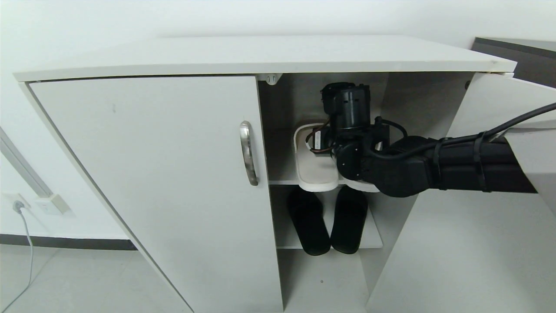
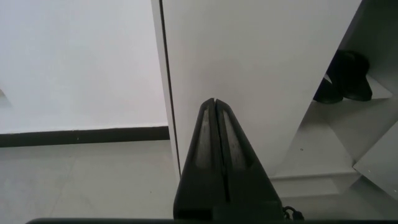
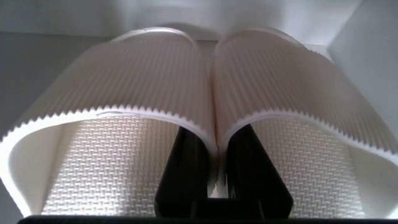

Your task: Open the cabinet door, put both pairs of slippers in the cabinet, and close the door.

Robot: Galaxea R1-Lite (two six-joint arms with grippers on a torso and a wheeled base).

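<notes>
White slippers (image 3: 155,81) are on the upper shelf (image 1: 280,173) of the cabinet (image 1: 260,52), side by side, heels toward my R hand (image 3: 216,142), ends just past the shelf lip. The hand is clamped on them, one finger inside each slipper, pinching the two inner strap walls together so the pair moves as one. I'd say they're placed, not yet released.

Straps are ribbed w/ saw-tooth edges and footbeds have a woven emboss. They look like soft foam, so prob. squash under grip.

Black slippers (image 1: 328,221), matte and rounded, lie on the lower shelf (image 1: 373,237) below the hand. R door (image 1: 478,261) is open beside the arm. L door (image 1: 152,174) is shut, w/ a curved metal handle (image 1: 247,152).

L hand (image 2: 214,124) is low in front of the L door, fingers pressed together, empty, clear of the work.
</notes>
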